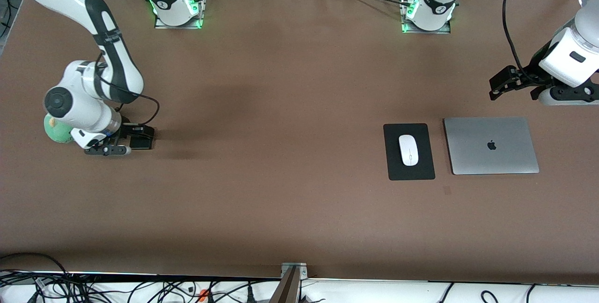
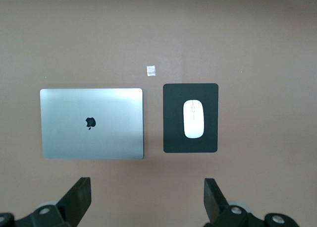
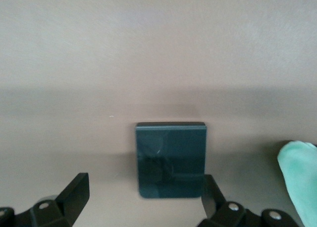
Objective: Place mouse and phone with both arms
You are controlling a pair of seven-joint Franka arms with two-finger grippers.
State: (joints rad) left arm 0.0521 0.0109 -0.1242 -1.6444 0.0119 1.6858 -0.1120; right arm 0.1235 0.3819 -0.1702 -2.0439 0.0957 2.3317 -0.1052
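Note:
The white mouse [image 1: 408,150] lies on a black mouse pad [image 1: 398,172], also in the left wrist view [image 2: 193,119]. The black phone [image 3: 171,157] lies flat on the table. My right gripper [image 3: 143,199] is open low over it, with the phone's end between the fingers, close to one fingertip [image 3: 210,195]. In the front view my right gripper [image 1: 107,150] is down at the right arm's end of the table and the phone shows just past the fingers. My left gripper [image 1: 566,96] is open and empty, up over bare table beside the laptop, and it shows in the left wrist view [image 2: 146,199].
A closed silver laptop [image 1: 491,145] lies beside the mouse pad toward the left arm's end. A green plush toy [image 1: 56,129] sits right by my right hand, also in the right wrist view [image 3: 297,177]. A small white scrap [image 2: 151,70] lies near the pad.

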